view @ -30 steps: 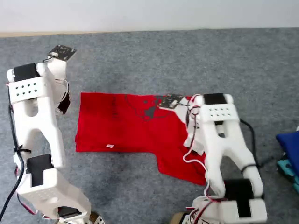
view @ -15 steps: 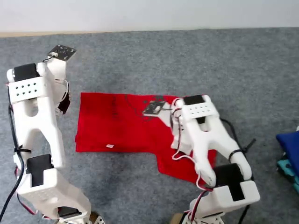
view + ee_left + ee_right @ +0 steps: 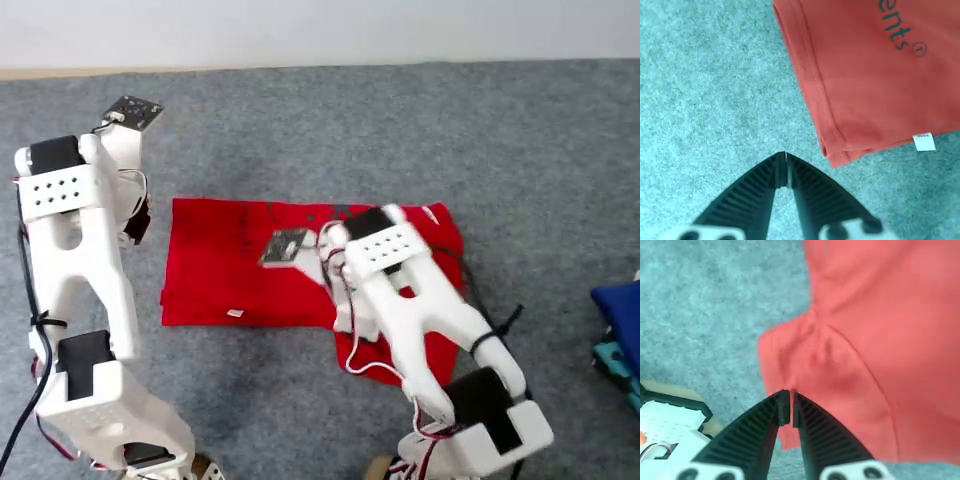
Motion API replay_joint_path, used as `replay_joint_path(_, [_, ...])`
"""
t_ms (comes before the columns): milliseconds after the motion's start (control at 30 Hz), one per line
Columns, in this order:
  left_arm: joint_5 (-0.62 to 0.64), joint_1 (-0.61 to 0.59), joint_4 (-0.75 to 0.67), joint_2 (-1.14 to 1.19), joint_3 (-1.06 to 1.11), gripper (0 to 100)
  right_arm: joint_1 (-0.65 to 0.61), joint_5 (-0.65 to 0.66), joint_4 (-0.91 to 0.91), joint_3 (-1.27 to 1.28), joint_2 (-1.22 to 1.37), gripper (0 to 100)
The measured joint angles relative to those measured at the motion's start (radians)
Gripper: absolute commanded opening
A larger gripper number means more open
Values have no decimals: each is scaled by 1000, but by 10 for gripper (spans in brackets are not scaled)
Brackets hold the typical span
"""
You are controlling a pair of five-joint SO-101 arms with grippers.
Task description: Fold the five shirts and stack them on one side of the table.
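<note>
A red shirt (image 3: 240, 270) with dark print lies flat on the grey table, a small white tag (image 3: 924, 142) near its front edge. My left gripper (image 3: 786, 161) is shut and empty over bare table, just off the red shirt's (image 3: 875, 80) left front corner. The right arm (image 3: 400, 290) stretches across the shirt's right half. My right gripper (image 3: 790, 396) is shut, its tips over a sleeve of the red shirt (image 3: 860, 355) near the hem. The cloth there looks flat, with creases at the armpit seam.
A dark blue cloth (image 3: 620, 305) and something teal (image 3: 614, 358) sit at the table's right edge. Open grey table (image 3: 420, 130) lies behind the shirt and in front of it on the left. The right arm's base (image 3: 670, 430) is close to the sleeve.
The right arm has swung left across the shirt, uncovering the shirt's right edge. The left arm has not moved.
</note>
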Motion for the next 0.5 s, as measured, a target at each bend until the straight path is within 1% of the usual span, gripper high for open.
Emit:
replay_joint_path(133, [0, 0, 0, 0, 0, 3, 12, 2, 40, -38, -32, 10])
replay_joint_path(267, [0, 0, 0, 0, 0, 3, 49, 0, 14, -40, -21, 10])
replay_joint_path(367, [0, 0, 0, 0, 0, 3, 81, 0, -38, -40, 55, 10])
replay_joint_path(433, [0, 0, 0, 0, 0, 3, 78, 0, -51, -40, 123, 10])
replay_joint_path(500, [0, -3, 0, 0, 0, 3, 49, -5, -52, -40, 178, 10])
